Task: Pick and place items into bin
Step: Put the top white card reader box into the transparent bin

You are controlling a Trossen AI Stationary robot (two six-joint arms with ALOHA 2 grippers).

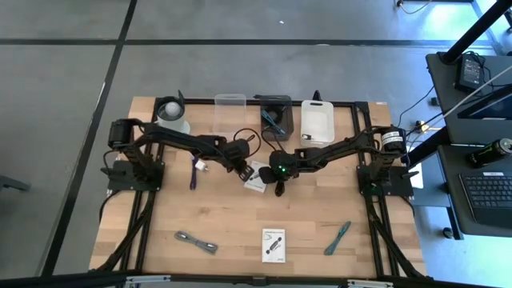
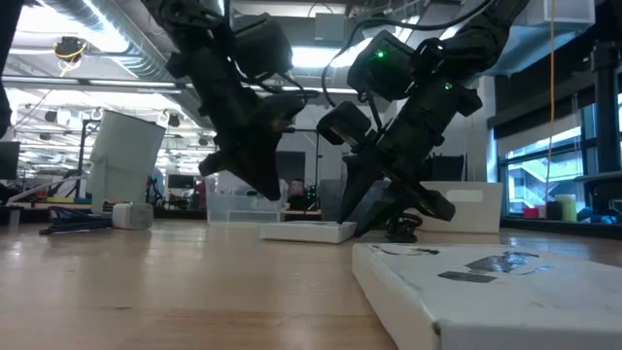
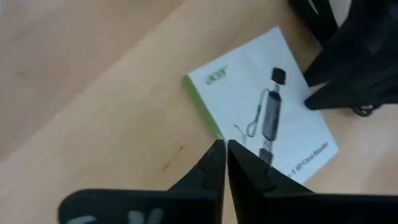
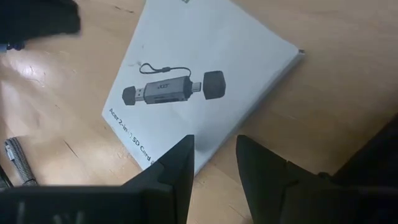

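White card (image 1: 256, 177), a flat glossy rectangle printed with a card reader, lies mid-table on pale wood grain (image 1: 240, 216). Both arms meet over it: left pincer (image 3: 225, 151) pressed together at its edge, right pincer (image 4: 214, 152) spread just above it. A second card (image 1: 274, 245) lies near the front edge.

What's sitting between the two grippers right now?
In the high view, a white card lies on the table between the left gripper and right gripper; both wrist views show it.
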